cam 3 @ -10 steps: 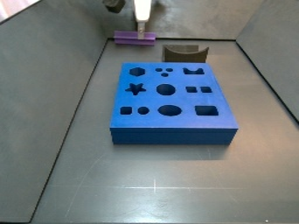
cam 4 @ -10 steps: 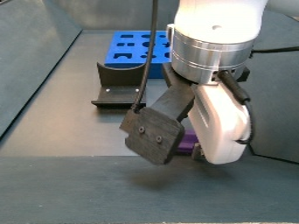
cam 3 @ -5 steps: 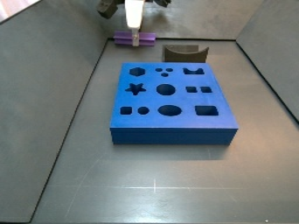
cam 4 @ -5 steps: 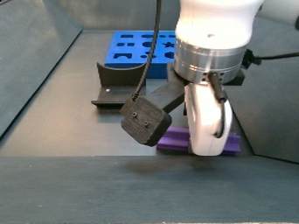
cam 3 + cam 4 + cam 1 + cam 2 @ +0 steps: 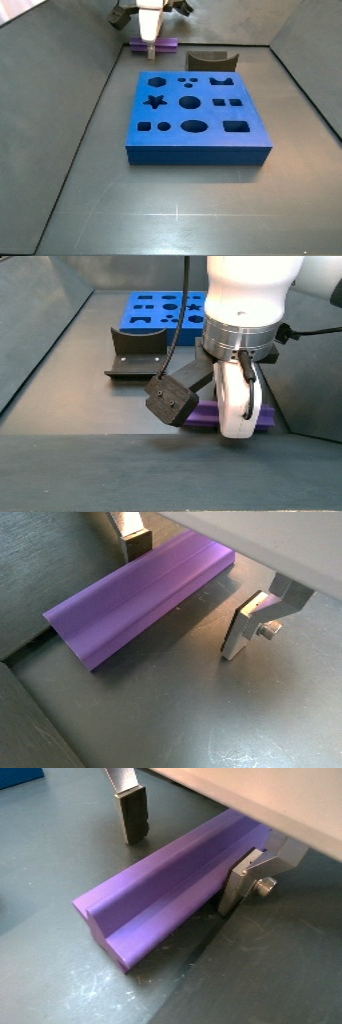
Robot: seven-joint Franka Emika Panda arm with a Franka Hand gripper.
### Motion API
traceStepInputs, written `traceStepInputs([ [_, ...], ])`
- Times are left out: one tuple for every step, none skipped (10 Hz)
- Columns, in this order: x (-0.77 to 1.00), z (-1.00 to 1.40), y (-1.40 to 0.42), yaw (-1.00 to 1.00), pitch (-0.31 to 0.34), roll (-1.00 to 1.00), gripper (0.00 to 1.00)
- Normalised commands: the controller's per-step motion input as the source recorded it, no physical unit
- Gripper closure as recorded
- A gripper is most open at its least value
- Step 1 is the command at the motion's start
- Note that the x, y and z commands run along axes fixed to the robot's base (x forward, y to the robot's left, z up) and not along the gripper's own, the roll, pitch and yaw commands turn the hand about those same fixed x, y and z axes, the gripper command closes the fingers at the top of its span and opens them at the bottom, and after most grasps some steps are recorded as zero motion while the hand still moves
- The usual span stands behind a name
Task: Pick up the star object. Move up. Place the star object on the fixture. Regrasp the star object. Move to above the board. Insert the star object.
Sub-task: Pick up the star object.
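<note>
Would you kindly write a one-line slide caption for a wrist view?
Open gripper straddling the purple star object lying on the floor, fingers on either side, not yet closed.

Legible text, labels, brands, numbers, signs: none in any view. The star object (image 5: 140, 600), the board (image 5: 197, 115), the fixture (image 5: 138, 349) and the gripper (image 5: 190, 849), which straddles the star object on the floor with its jaws apart, all show plain unmarked surfaces.
</note>
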Motion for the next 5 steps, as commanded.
traceStepInputs([
  [0.0,-0.11,0.0,0.0,-0.046,-0.05,0.0],
  [0.0,0.0,-0.04,0.0,-0.034,0.0,0.0],
  [0.0,0.0,0.0,0.0,0.0,0.0,1.0],
  [0.0,0.0,0.0,0.0,0.0,0.0,1.0],
  [0.0,0.0,0.0,0.0,0.0,0.0,1.0],
])
